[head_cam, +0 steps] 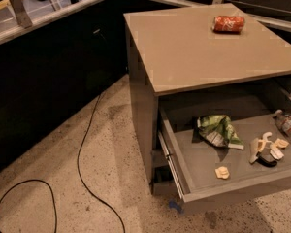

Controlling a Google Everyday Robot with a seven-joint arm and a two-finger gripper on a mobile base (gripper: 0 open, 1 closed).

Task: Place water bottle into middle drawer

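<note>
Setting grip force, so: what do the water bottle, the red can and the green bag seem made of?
The water bottle looks like thin clear plastic: see-through body, label band. The red can is probably thin metal, with a smooth printed skin and a slight sheen. The green bag looks like plastic or foil film, since it is crumpled with sharp creases. The gripper is not in view.
</note>
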